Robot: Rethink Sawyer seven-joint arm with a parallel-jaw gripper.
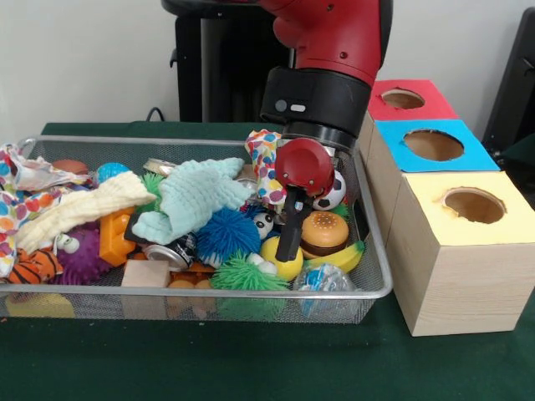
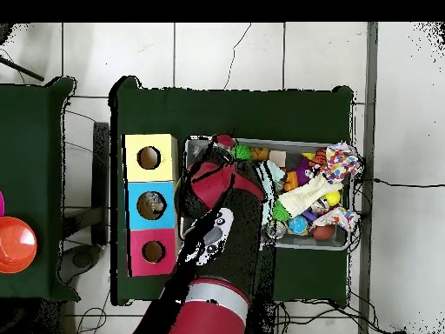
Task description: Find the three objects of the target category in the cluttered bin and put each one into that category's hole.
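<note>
The wire bin on the green table is heaped with toys: a green spiky ball, banana, toy burger, blue spiky ball, mint cloth. Whether the end effector, low beside the burger, grips anything cannot be told. Beside the bin stand yellow, blue and red holed boxes.

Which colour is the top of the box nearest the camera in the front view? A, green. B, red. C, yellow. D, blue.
C: in the front view the yellow-topped box stands nearest, with the blue-topped box behind it and the red-topped box farthest back.
</note>
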